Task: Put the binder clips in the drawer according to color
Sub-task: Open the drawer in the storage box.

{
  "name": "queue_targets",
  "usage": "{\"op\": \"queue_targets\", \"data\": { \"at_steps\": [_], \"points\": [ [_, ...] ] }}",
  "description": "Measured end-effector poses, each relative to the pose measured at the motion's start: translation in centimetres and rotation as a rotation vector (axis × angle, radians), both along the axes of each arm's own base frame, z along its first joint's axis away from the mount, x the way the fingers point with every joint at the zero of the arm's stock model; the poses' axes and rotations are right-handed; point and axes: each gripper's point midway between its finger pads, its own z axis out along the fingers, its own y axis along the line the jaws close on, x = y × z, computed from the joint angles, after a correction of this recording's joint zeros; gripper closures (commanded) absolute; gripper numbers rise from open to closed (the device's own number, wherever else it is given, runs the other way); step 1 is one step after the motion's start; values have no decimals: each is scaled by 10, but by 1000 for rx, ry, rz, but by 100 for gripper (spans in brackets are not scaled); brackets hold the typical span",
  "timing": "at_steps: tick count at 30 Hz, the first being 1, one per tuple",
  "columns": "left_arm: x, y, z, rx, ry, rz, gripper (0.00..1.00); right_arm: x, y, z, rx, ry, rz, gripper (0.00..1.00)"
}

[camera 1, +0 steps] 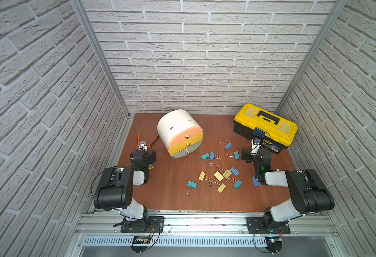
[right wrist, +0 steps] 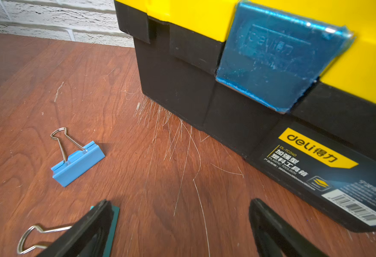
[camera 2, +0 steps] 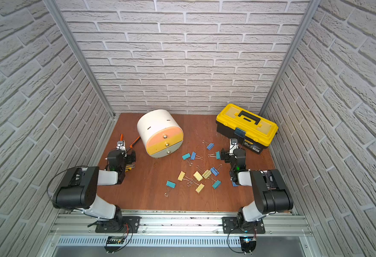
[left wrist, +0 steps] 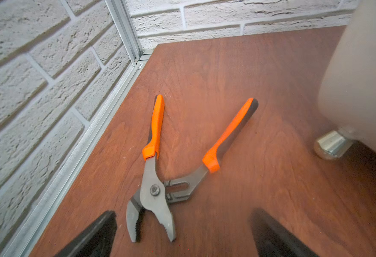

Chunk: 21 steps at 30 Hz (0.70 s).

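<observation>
The drawer [camera 1: 180, 133] [camera 2: 160, 133] is a white drum cabinet at the back centre. Its peach, yellow and grey-green fronts are all shut. Blue, teal and pale yellow binder clips [camera 1: 218, 175] [camera 2: 198, 177] lie scattered on the wooden table to its right. My left gripper [camera 1: 143, 153] [left wrist: 183, 213] stands open to the left of the cabinet, low over the pliers, holding nothing. My right gripper [camera 1: 252, 152] [right wrist: 180, 202] is open in front of the toolbox, empty. A teal clip [right wrist: 113, 222] lies below one of its fingers, and a blue clip [right wrist: 78, 164] rests further off.
Orange-handled pliers [left wrist: 155, 193] [camera 1: 153, 140] lie by the left wall. A yellow-and-black toolbox [camera 1: 265, 126] [right wrist: 182, 77] stands shut at the back right. One blue clip [camera 1: 255, 181] is partly hidden under the right arm. Brick walls close in three sides.
</observation>
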Motion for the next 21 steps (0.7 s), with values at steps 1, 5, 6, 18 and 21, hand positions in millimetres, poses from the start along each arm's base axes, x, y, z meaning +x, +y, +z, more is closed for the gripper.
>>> {"op": "queue_targets", "data": {
  "at_steps": [1,5,6,18,21],
  "points": [
    [0,0,0,0,0,0,2,0,0,0,0,0,0,1],
    [0,0,0,0,0,0,2,0,0,0,0,0,1,1],
    [0,0,0,0,0,0,1,0,0,0,0,0,1,1],
    [0,0,0,0,0,0,2,0,0,0,0,0,1,1],
    [0,0,0,0,1,3,2,-1,-2,2,-1,-1,-13,1]
  ]
}}
